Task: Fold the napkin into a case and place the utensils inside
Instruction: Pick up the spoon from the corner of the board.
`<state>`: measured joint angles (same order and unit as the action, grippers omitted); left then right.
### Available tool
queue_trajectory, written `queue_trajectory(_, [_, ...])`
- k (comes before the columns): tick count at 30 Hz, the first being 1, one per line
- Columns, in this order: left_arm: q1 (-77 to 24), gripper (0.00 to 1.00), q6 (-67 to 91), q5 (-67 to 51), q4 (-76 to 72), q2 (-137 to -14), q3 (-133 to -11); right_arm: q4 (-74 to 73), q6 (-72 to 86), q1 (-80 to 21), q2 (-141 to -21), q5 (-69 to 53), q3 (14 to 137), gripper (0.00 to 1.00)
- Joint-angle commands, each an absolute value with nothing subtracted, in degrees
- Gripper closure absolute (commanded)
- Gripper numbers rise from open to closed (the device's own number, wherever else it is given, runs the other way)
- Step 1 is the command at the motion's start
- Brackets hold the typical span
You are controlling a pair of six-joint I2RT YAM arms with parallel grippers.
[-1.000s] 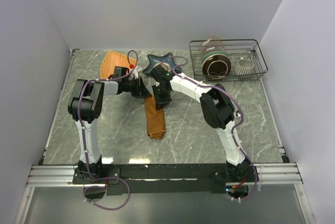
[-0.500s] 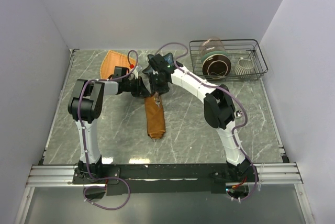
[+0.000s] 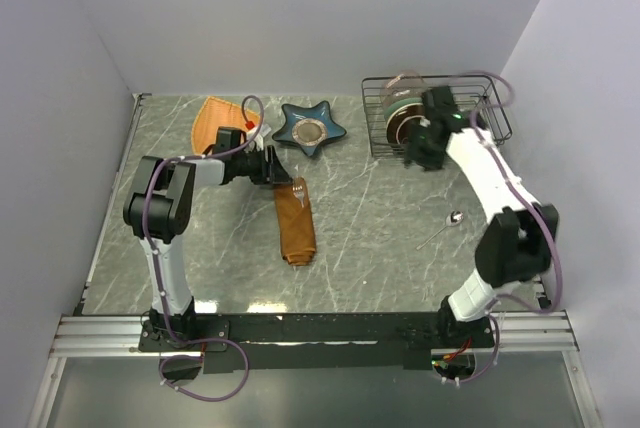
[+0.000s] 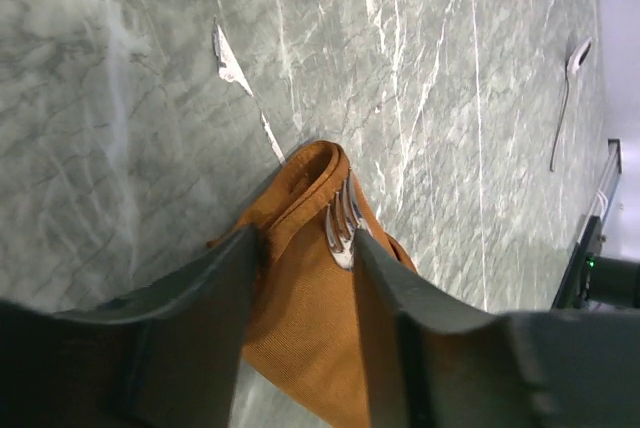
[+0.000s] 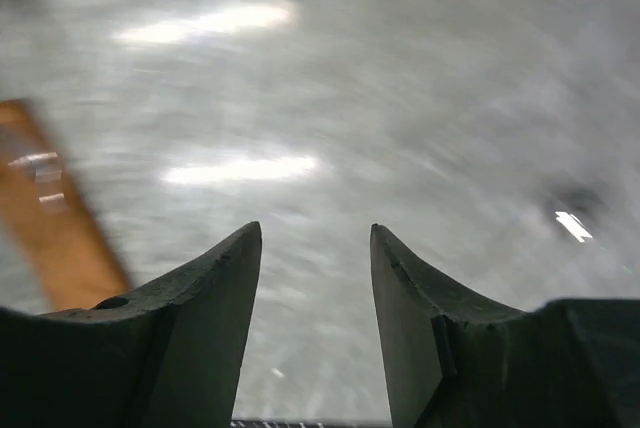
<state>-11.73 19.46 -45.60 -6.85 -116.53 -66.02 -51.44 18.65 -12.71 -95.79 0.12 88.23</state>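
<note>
From above, the narrow rust-orange cloth pouch (image 3: 296, 226) lies flat, running twelve to six o'clock, with my left gripper (image 3: 274, 170) at its eleven o'clock end. The thin silver metal spoon (image 3: 447, 225) lies on the table, at five o'clock from my right gripper (image 3: 416, 153), beside the black wire rack (image 3: 490, 113).

On my left wrist view, my jaws stand half parted astride the pouch mouth, clamping nothing. Silver fork tines (image 4: 342, 228) poke out. The cloth looks limp, so I would pinch only its upper lip.

My right wrist view is blurred, with the jaws apart and empty. The spoon is likely light, stiff and slippery, so I would pinch it mid-handle.
</note>
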Motion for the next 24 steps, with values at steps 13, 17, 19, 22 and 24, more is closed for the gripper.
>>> queue_trajectory(13, [-11.43, 0.45, 14.07, -52.18, -5.47, -103.54, -67.22, -51.94, -4.78, 13.18, -94.04, -5.32, 72.24, 0.47])
queue_trajectory(17, [-11.34, 0.46, 11.69, -57.12, -2.64, -103.27, -69.78, -50.37, -12.47, 14.24, -93.78, -9.83, 71.28, 0.46])
queue_trajectory(19, [-11.34, 0.46, 11.08, -58.27, -2.03, -102.92, -71.09, -48.96, -14.93, 15.73, -94.22, -10.89, 69.88, 0.46])
queue_trajectory(22, [-11.34, 0.46, 10.20, -60.29, -0.36, -102.92, -73.20, -48.60, -17.74, 18.63, -97.55, -15.02, 70.48, 0.47])
queue_trajectory(24, [-11.34, 0.46, 9.93, -61.26, 1.48, -102.92, -74.26, -48.78, -19.15, 19.77, -99.48, -17.39, 70.84, 0.47])
